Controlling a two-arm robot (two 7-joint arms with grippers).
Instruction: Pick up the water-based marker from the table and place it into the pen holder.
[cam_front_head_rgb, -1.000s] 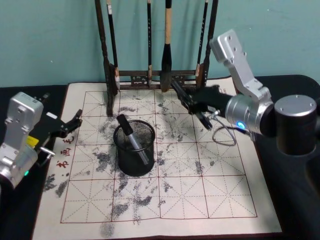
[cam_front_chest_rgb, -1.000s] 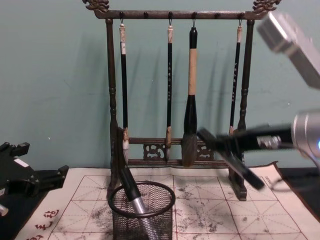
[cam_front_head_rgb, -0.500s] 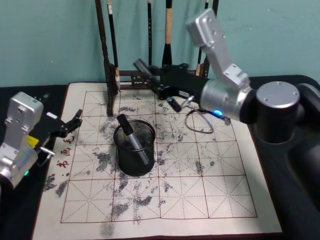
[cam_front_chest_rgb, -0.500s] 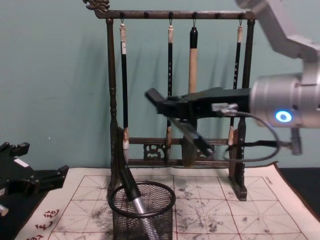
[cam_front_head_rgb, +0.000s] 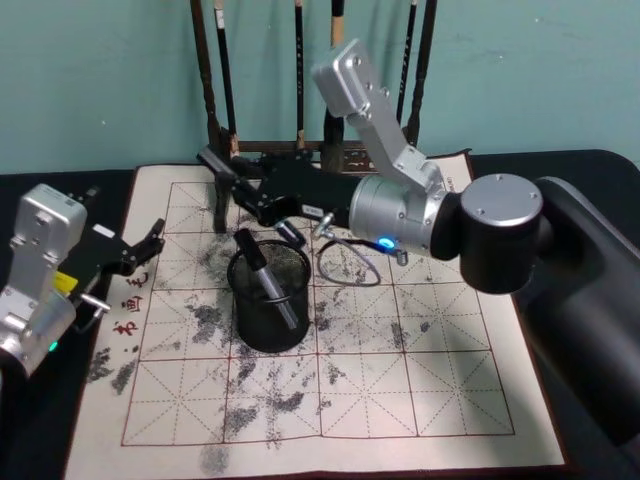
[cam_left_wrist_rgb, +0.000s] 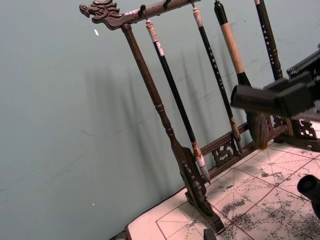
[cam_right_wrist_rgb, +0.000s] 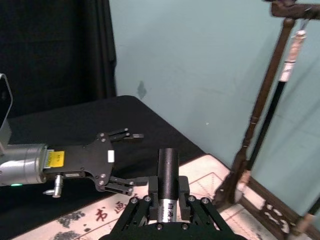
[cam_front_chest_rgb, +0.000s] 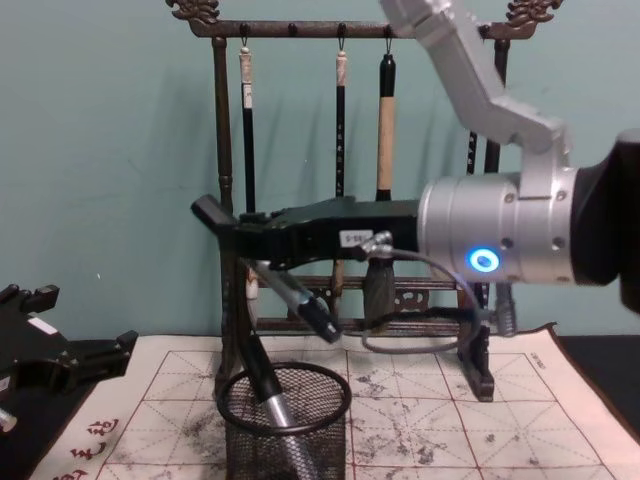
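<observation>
The right gripper (cam_front_chest_rgb: 262, 268) — jaws clamped on a marker (cam_front_chest_rgb: 296, 296) — hovers above the pen holder (cam_front_chest_rgb: 287, 428). Left gripper (cam_front_head_rgb: 150, 243) idles over the table's (cam_front_head_rgb: 420, 400) left edge, jaws spread.

Brush rack (cam_front_head_rgb: 300, 80) top cut off in head view; pen holder (cam_front_chest_rgb: 285, 425) base cropped in chest view.

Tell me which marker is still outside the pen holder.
The marker clamped in the right end effector, tilted in the air above the pen holder. The other marker already leans inside the mesh cup.
</observation>
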